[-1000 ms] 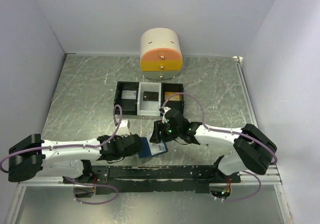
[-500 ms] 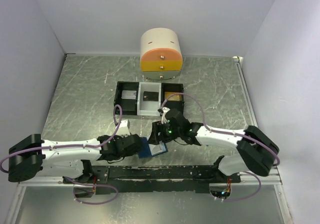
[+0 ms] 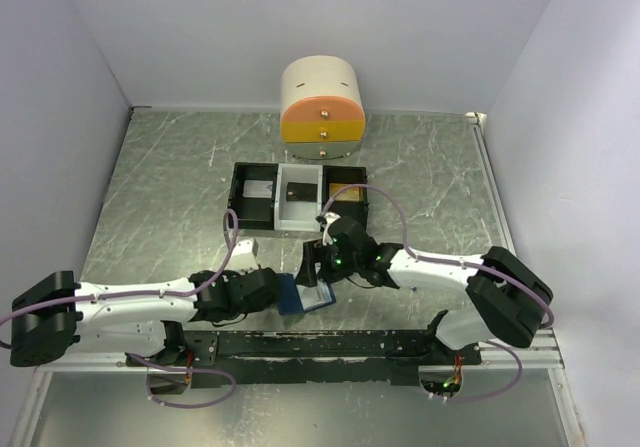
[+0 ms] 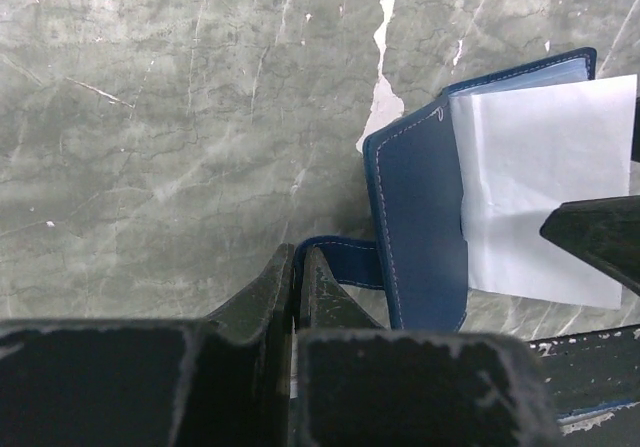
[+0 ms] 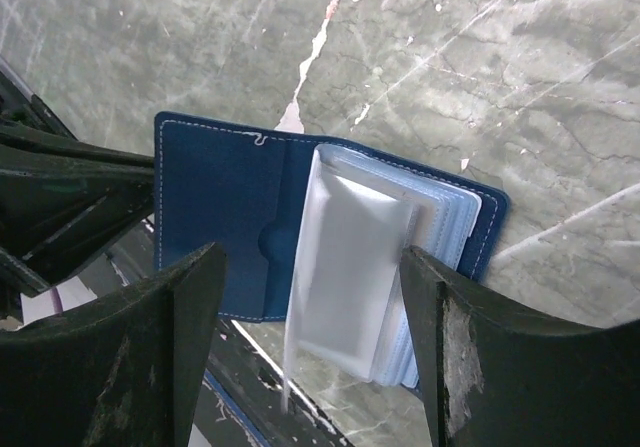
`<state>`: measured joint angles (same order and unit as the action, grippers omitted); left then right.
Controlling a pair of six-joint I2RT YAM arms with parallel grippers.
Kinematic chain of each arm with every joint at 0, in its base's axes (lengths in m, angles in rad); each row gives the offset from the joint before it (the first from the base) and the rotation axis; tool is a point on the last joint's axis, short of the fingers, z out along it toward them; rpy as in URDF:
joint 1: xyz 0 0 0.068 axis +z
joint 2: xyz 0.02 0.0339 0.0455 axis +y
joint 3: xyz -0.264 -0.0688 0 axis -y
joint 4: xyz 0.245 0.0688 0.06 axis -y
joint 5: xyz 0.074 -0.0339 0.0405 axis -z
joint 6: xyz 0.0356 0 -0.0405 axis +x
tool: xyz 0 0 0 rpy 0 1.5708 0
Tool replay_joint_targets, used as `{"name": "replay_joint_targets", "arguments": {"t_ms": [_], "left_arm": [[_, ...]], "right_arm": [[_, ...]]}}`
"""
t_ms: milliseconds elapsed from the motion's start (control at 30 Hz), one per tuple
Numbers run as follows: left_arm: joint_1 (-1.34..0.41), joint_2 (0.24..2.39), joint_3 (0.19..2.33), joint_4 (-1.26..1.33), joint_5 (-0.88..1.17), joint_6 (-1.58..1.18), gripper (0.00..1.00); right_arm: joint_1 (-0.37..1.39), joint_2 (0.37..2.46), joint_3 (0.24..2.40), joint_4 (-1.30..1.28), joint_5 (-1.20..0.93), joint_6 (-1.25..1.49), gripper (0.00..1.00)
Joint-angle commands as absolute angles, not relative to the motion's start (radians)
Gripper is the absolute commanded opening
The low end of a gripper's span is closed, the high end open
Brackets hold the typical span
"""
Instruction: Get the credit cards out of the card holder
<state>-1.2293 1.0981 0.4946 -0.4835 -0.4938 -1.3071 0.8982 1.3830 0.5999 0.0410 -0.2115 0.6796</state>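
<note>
**Item 1 – card holder** (image 3: 303, 295): small dark-blue folding wallet, lying open on the desk (image 3: 170, 187) near the front edge, at 6 o'clock from the tray. The right wrist view shows its blue inner cover (image 5: 215, 227) flat, with a stack of clear pocket leaves on the other half. One pale, translucent leaf (image 5: 345, 267) stands lifted off the stack; whether it holds a card cannot be told. In the left wrist view the same wallet (image 4: 420, 227) shows a white leaf across its right part.

**Item 2 – left gripper** (image 3: 272, 289): at 9 o'clock of the wallet. Fingers (image 4: 280, 287) pressed together, pinching the blue strap at the wallet's edge.

**Item 3 – right gripper** (image 3: 318, 267): at 12 o'clock of the wallet, pointing down over it. Fingers (image 5: 190, 347) spread wide, one on each side of the lifted leaf, holding nothing.

**Item 4 – tray** (image 3: 245, 212): black-and-white, three compartments, mid-desk.
- Right compartment: tan-gold card (image 3: 347, 189).
- Left compartment: a pale flat piece.
- Middle compartment: a small dark piece. Both are too small to identify.

**Item 5 – drawer chest** (image 3: 322, 112): rounded, cream over orange and yellow, at 12 o'clock of the tray, against the back wall.
</note>
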Motion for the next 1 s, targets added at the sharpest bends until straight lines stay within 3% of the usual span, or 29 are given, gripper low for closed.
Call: {"name": "replay_joint_targets", "arguments": {"t_ms": [0, 200, 467, 800, 967], "left_arm": [[-1.227, 1.12, 0.495, -0.469, -0.486, -1.299, 0.07], [-1.227, 1.143, 0.506, -0.46, -0.479, -1.29, 0.07], [-1.227, 1.154, 0.508, -0.462, -0.488, -1.302, 0.07], [-1.227, 1.047, 0.419, -0.368, -0.479, -1.335, 0.09], [-1.227, 1.015, 0.408, -0.388, -0.479, -1.347, 0.13]], "right_arm": [[0.9, 1.435, 0.59, 0.1, -0.259, 0.695, 0.7], [0.901, 1.433, 0.603, 0.091, -0.315, 0.663, 0.67], [0.903, 1.494, 0.548, 0.383, -0.575, 0.819, 0.66], [0.917, 1.57, 0.51, 0.499, -0.445, 1.012, 0.65], [0.94, 1.536, 0.524, 0.429, -0.399, 0.969, 0.55]]}}
